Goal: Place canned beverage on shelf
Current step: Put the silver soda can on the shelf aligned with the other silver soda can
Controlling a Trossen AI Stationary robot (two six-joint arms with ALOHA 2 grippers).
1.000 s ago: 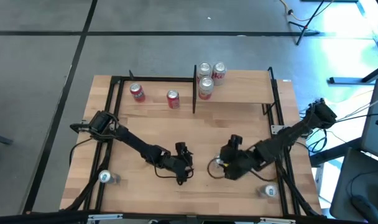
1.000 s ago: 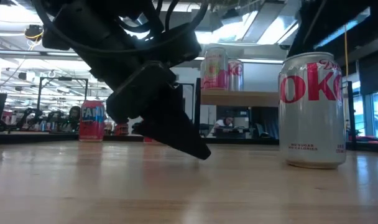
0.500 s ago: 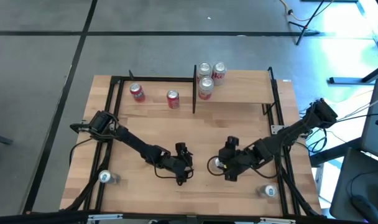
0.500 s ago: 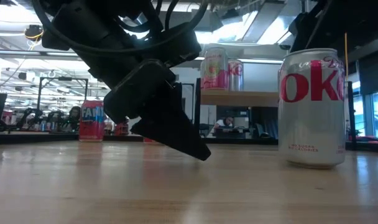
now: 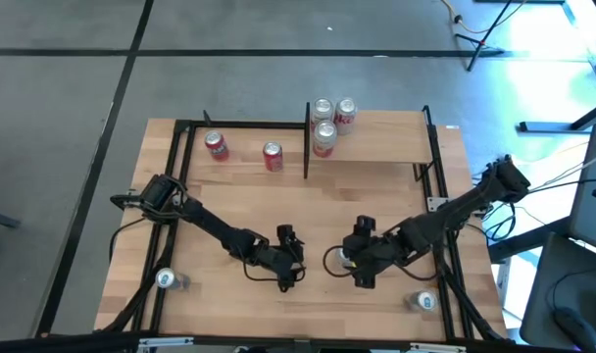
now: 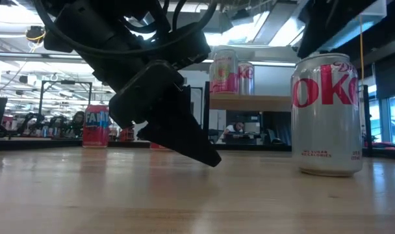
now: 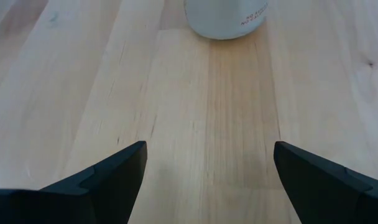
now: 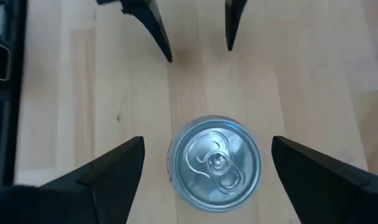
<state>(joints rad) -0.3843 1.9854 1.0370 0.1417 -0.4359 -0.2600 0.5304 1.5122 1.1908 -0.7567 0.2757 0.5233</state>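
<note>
A silver Diet Coke can (image 8: 215, 160) stands upright on its base on the tabletop, near the middle front; it also shows in the low view (image 6: 326, 114). My right gripper (image 5: 347, 261) hangs over it, pointing down and open, one finger on each side of the can's top, apart from it. My left gripper (image 5: 296, 265) is open and empty low over the table just left of the can, pointing at it (image 7: 226, 15). The shelf (image 5: 376, 139), a raised light-wood board in black posts, is at the far right and carries three cans (image 5: 323, 137).
Two red cans (image 5: 217, 146) (image 5: 273, 156) stand on the table at the far left. One can (image 5: 167, 280) stands near the front left and one (image 5: 424, 302) near the front right. A black frame (image 5: 306, 137) edges the table and splits the far side.
My right gripper has moved a little toward the table's left and tipped downward, ending over the silver can's top. The can stands where it was.
</note>
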